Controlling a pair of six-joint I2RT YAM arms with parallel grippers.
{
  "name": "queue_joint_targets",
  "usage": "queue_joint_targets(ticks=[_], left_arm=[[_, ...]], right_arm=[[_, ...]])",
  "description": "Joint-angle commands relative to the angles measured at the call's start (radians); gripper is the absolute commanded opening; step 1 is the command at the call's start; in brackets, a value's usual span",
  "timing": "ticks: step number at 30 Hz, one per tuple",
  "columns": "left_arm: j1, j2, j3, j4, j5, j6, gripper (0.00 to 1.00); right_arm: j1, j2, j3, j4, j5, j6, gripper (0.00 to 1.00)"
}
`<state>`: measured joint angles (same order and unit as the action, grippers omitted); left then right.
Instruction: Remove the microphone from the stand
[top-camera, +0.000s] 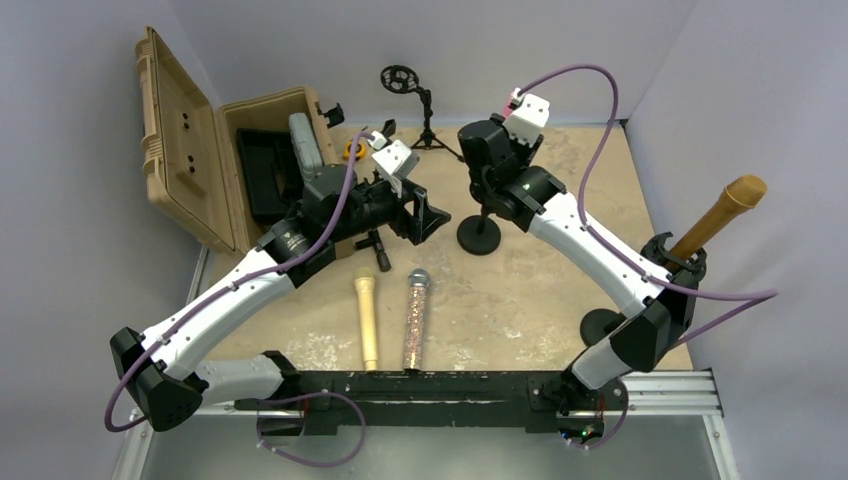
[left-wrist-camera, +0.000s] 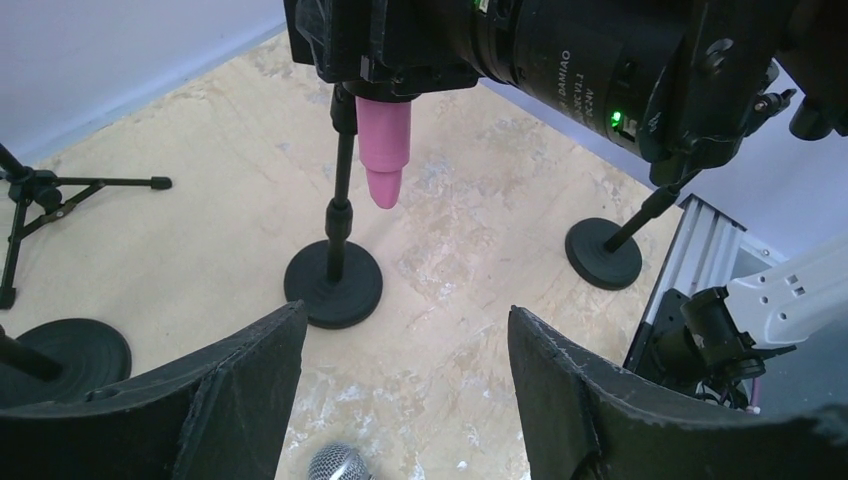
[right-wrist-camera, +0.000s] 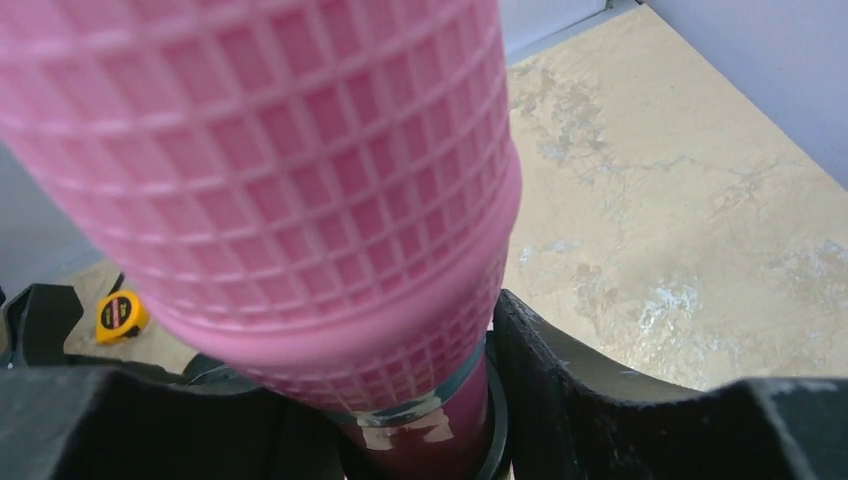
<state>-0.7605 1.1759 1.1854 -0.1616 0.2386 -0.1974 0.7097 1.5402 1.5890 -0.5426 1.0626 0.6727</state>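
The pink microphone (left-wrist-camera: 385, 150) hangs handle down in the clip of a black stand (left-wrist-camera: 340, 210) with a round base (top-camera: 479, 235). My right gripper (top-camera: 492, 150) sits by the clip from the side. In the right wrist view the pink mesh head (right-wrist-camera: 300, 150) fills the frame, and both black fingers (right-wrist-camera: 580, 370) press against the handle just below it; the right gripper (right-wrist-camera: 420, 400) is shut on the microphone. My left gripper (left-wrist-camera: 405, 330) hovers open and empty to the left of the stand's base (left-wrist-camera: 333, 285), high over the table.
A gold microphone (top-camera: 720, 215) stands in a second stand at the right, base (top-camera: 603, 325). A cream microphone (top-camera: 367, 320) and a glittery one (top-camera: 416, 320) lie near the front. A tan case (top-camera: 200, 150) stands open at the back left, a tripod stand (top-camera: 425, 120) behind.
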Motion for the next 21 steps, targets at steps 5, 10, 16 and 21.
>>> queue_joint_targets(ticks=[5,10,16,21], left_arm=[[-0.006,-0.033,0.017,0.002,-0.041,0.029,0.72],[0.018,-0.056,0.017,0.018,0.167,0.084,0.79],[0.189,-0.036,-0.025,0.163,0.412,0.001,0.79],[0.305,-0.018,-0.081,0.319,0.469,-0.062,0.76]], right_arm=[[0.002,-0.214,-0.161,0.607,-0.392,-0.538,0.0],[0.002,-0.392,-0.379,0.906,-0.949,-0.843,0.0],[-0.013,-0.379,-0.456,1.024,-1.266,-0.874,0.0],[-0.035,-0.335,-0.492,1.082,-1.349,-0.888,0.0]])
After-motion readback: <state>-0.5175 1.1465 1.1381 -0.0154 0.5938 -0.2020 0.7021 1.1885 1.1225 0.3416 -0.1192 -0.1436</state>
